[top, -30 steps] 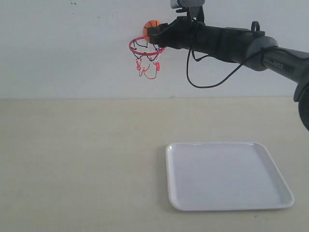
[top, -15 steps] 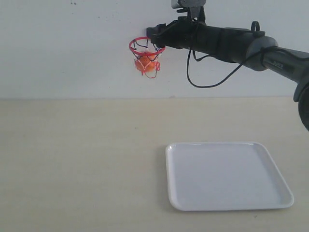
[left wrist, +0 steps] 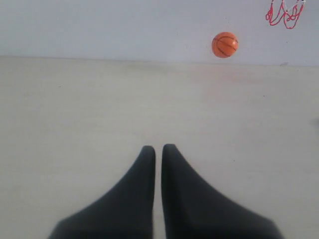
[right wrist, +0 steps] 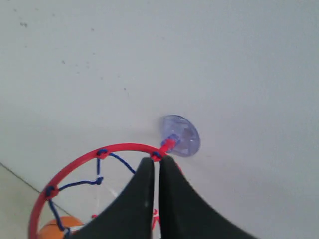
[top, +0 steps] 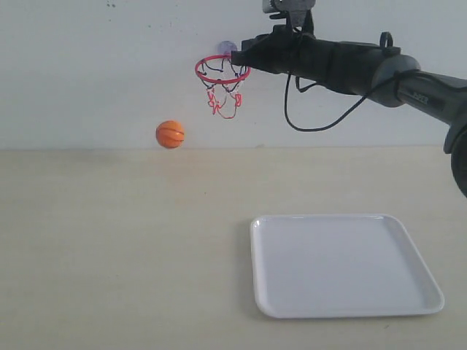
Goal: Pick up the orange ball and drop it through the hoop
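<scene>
Orange ball (top: 170, 134): loose in the air, gripped by nothing, just above the line between desk (top: 109, 240) and wall (top: 87, 65), and seemingly touching neither. Below the hoop (top: 222, 71) and off to its left in the exterior view, clear of the net (top: 225, 100) and well apart from the ring. Round, so no long axis to line up with.

Hoop: thin red ring level, net hanging slack with nothing in it, bluish suction mount (top: 227, 48) stuck to the wall behind.

Right pincer (top: 238, 54): up at the back edge of the ring, just beside the mount. Fingers (right wrist: 142, 194) pressed together with only a hairline slit between, nothing held. From there, ball down and away to the left, glimpsed through the ring in the right wrist view.

Left pincer (left wrist: 158, 149): not visible in the exterior view. In its own view low over bare desk, likewise closed and holding nothing. Ball ahead of it toward the wall, well apart, a little off its centre line.

White tray (top: 343, 262): flat on the desk to the right, well away from the ball.

Judging by the layout: release apparently done. If a fresh pick-up is needed, probably better suited to the left arm, with the ball on that side and straight in its view. Right arm high at the hoop, a long way down and across. Opening of the chosen pincer needed first. Main risk: a moving ball, likely to bounce and roll, resting place unknown.
</scene>
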Action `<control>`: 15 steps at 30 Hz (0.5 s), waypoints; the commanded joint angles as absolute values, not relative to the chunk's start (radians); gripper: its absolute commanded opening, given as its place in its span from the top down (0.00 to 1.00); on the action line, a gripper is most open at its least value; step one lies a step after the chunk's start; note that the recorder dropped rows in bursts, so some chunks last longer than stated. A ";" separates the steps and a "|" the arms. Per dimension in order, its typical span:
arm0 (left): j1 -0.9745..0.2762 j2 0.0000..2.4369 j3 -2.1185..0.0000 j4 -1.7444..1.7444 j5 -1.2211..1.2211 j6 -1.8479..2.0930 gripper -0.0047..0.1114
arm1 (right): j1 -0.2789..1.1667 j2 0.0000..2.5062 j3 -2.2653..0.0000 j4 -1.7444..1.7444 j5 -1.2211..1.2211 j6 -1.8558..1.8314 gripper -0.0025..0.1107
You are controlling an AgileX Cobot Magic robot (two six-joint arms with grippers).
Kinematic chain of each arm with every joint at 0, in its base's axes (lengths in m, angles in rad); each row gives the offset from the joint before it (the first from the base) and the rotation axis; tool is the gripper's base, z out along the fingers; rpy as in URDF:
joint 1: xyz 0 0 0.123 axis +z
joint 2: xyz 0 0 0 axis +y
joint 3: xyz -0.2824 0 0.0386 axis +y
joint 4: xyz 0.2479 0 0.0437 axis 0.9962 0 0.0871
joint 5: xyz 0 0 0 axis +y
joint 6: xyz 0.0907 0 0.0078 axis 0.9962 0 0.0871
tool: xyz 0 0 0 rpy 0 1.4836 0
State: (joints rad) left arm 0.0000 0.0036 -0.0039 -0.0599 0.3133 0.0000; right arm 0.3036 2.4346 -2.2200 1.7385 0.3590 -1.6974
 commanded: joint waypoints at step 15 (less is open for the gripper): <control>0.000 0.000 0.000 -0.068 0.315 -0.006 0.92 | 0.177 2.240 -2.075 1.158 0.678 -1.045 0.98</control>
